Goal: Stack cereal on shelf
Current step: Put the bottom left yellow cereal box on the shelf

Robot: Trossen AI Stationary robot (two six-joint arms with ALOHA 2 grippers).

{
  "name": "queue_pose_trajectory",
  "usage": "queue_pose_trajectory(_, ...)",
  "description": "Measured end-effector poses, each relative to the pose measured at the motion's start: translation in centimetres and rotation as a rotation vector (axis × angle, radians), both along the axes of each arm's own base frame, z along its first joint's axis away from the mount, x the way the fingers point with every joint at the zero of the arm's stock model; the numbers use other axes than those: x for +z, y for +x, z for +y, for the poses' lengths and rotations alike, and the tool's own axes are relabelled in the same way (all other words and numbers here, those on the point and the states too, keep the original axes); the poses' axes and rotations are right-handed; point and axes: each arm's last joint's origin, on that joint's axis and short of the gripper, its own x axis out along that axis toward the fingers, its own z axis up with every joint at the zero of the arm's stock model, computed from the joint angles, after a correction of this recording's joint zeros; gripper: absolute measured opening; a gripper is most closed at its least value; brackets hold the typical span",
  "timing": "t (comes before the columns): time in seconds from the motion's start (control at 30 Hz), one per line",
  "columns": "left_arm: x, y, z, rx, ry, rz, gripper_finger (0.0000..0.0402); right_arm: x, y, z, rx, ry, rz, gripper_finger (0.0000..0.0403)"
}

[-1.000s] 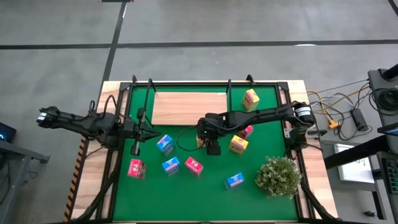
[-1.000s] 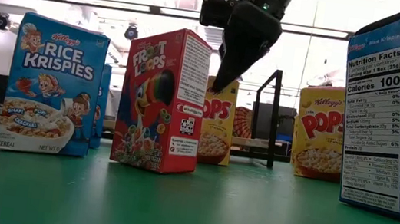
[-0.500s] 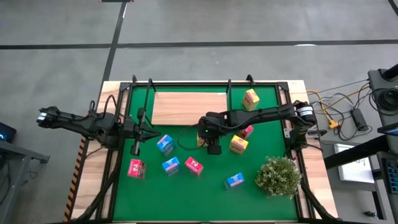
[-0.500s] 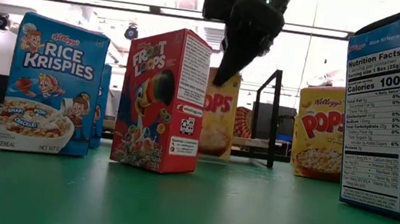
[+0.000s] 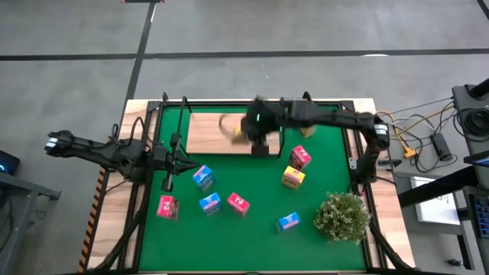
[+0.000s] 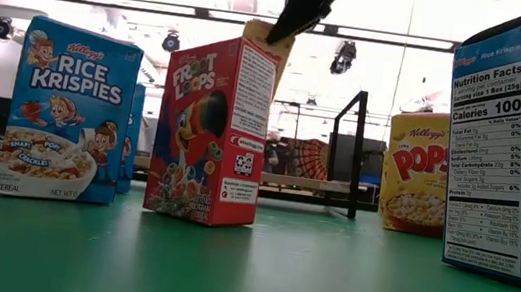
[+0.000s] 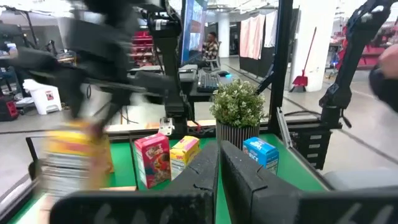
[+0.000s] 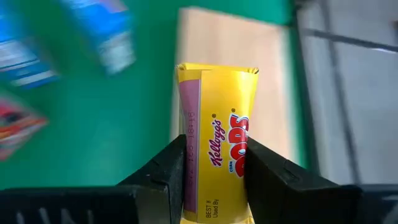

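Note:
My right gripper point(image 5: 246, 131) hangs over the light-wood shelf point(image 5: 205, 134), shut on a yellow cereal carton point(image 8: 217, 118). In the low view that carton point(image 6: 261, 33) shows high up behind a red carton point(image 6: 210, 129). Other cartons stand on the green mat: blue ones point(image 5: 202, 176) point(image 5: 209, 202) point(image 5: 288, 221), pink-red ones point(image 5: 166, 206) point(image 5: 238, 203) point(image 5: 299, 157) and two yellow ones point(image 5: 293, 177). My left gripper point(image 5: 166, 182) waits at the mat's left side, shut on nothing. My right gripper pinches the yellow carton between its two fingers point(image 8: 171, 171), one on each of two opposite sides point(image 8: 186, 155), near the end closest to the wrist. The fingers slant down from the table's right side. The carton reaches out past the fingertips, lifted clear above the shelf.
A bushy green plant point(image 5: 341, 216) stands at the near right of the mat. Black posts point(image 6: 356, 149) rise at the shelf's edge and along the mat's far side. A bare strip of mat lies along the near edge point(image 5: 244, 248).
My right gripper has risen from the middle of the mat and swung toward the far edge, over the shelf, tipping less steeply. The yellow carton has come up with it, off the mat and lifted clear.

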Motion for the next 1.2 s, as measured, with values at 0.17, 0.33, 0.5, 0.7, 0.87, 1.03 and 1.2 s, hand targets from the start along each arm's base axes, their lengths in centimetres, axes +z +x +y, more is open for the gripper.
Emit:
queue_pose_trajectory(0.17,0.0,0.2,-0.1,-0.002,-0.063,-0.004,0.0,-0.5,-1.8,-6.4,-0.086,0.088,-0.03,0.0121)
queue_pose_trajectory(0.33,-0.1,0.8,-0.2,-0.002,-0.073,0.002,0.0,-2.4,-3.4,-9.8,-0.103,0.252,-0.041,0.0127)
queue_pose_trajectory(0.5,-0.3,1.3,-0.3,-0.002,-0.079,0.009,0.0,-3.9,-3.9,-10.4,-0.121,0.273,0.0,0.0149)
queue_pose_trajectory(0.7,-0.6,1.9,-0.4,-0.002,-0.09,0.03,0.0,-4.6,-3.6,-9.7,-0.091,0.271,0.022,0.0162)
queue_pose_trajectory(0.87,-0.8,2.3,-0.5,-0.002,-0.095,0.036,0.0,-4.7,-3.3,-9.2,-0.09,0.277,0.027,0.0167)
queue_pose_trajectory(1.03,-0.9,2.5,-0.5,-0.001,-0.099,0.043,0.0,-4.7,-3.1,-8.9,-0.077,0.269,0.022,0.0162)
queue_pose_trajectory(1.2,-0.9,2.5,-0.5,-0.002,-0.121,0.04,0.0,-4.7,-3.0,-8.7,-0.081,0.274,0.02,0.0162)
